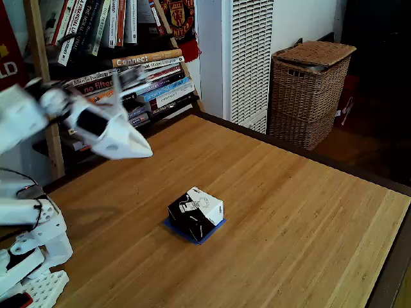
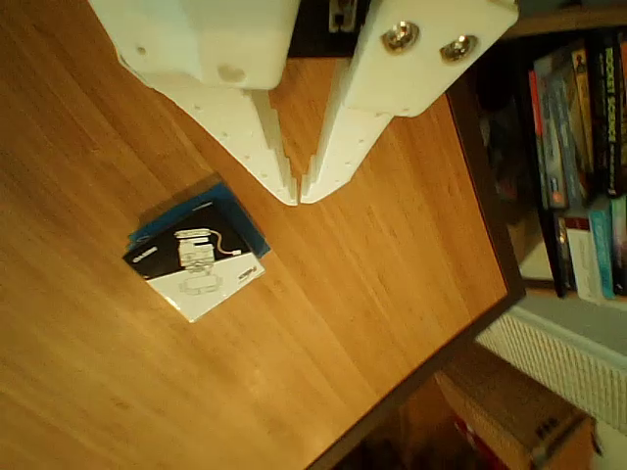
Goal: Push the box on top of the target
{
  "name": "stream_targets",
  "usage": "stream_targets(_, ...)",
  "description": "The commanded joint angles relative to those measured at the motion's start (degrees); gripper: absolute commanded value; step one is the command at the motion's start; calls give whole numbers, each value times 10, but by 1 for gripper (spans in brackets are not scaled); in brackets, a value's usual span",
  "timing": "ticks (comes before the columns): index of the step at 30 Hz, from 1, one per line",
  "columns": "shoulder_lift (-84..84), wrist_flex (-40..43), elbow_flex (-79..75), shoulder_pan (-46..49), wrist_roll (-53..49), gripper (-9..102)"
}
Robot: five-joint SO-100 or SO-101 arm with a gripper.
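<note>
Box point(image 1: 196, 213) and target point(image 1: 204, 233) already overlap: in the fixed view the black-and-white cube sits near the middle of the table point(image 1: 289, 212), with blue tape showing only as a thin edge along its front and lower right side. Starting at the left of that view, the end effector point(image 1: 142, 151) hangs in the air above the table, well apart from the box, its two fingers brought together to a point and gripping nothing. In the other view its fingertips point(image 2: 290, 186) nearly touch, leaving only a hairline gap. To my eye the push is nearly or fully done; any correction should be a low, slow nudge against one black side, square to the tape, so the cube slides rather than tips or twists. The fixed view gives the height of the arm and the wicker basket point(image 1: 309, 93) at the right; the other view looks down on the box point(image 2: 196, 262) and shows blue point(image 2: 162, 217) peeking out along its upper left, a sign that it may sit slightly off centre.
</note>
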Motion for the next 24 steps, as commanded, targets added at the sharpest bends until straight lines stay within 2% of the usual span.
stream_targets(1,95,-9,60,12,4,0)
stream_targets(12,378,81,200,12,-2,0)
stream_targets(24,385,123,201,16,-25,0)
